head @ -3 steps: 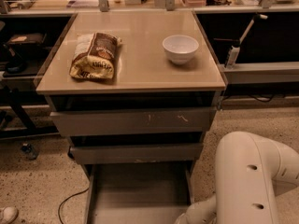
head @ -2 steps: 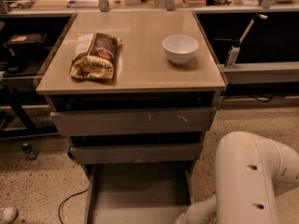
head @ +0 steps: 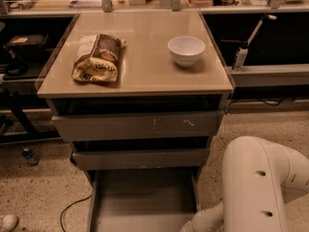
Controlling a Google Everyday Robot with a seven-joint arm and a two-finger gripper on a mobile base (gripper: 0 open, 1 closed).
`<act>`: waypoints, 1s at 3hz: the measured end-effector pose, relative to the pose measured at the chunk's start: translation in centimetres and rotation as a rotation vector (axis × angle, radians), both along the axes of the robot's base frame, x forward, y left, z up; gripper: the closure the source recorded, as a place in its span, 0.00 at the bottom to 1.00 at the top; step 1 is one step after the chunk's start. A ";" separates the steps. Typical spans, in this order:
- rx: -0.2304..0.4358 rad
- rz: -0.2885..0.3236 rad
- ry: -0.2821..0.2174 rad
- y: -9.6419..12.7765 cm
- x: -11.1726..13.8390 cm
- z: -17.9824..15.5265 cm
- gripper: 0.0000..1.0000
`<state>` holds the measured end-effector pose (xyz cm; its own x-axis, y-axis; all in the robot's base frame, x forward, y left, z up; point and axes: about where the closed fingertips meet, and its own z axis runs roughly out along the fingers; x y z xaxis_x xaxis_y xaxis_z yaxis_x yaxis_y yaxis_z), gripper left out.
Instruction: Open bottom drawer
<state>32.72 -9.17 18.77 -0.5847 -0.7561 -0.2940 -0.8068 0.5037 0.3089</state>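
The bottom drawer (head: 145, 202) stands pulled out toward me under the cabinet, showing its shallow grey tray interior; its front is cut off by the lower frame edge. Above it are the mid-sized grey front (head: 140, 158) and the tallest grey front with pale scratch marks (head: 140, 125). My white arm (head: 260, 187) fills the lower right, its lower link reaching toward the drawer's right front corner. The gripper itself is below the frame edge and not visible.
A brown snack bag (head: 98, 58) and a white bowl (head: 186, 50) sit on the cabinet's beige top (head: 145, 76). A black cable (head: 72, 209) lies on the speckled floor at left. Shelving flanks both sides, with a spray bottle (head: 240, 57) at right.
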 end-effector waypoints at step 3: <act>0.000 0.000 0.000 0.0 0.0 0.0 0.00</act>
